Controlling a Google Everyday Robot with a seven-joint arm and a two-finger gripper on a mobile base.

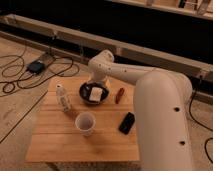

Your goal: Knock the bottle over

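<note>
Closest to me, the robot's big white arm (162, 125) fills the right side and curves away over a low wooden counter (65, 145). On the near half of the counter stands a white paper cup (85, 123), open end up, and to its right a flat black slab (127, 123) lies close beside the arm. Further back on the left, the bottle (62, 97) stands upright near the counter's left edge, slim and whitish with a narrow neck, apart from the cup and from everything else. Just right of it, with a gap between, sits a black bowl (86, 95). The pincer (96, 89) hangs down over that bowl from the arm's rounded joint above it, well clear of the bottle. Something pale shows inside the rim, but whether the pincer is wide, narrow or holding anything I cannot tell. A small red thing (119, 95) lies right of the bowl. Beyond the counter, dark cables (20, 82) loop over the floor around a small black box (36, 66), and a long pale rail (150, 52) runs along the dark wall behind.
</note>
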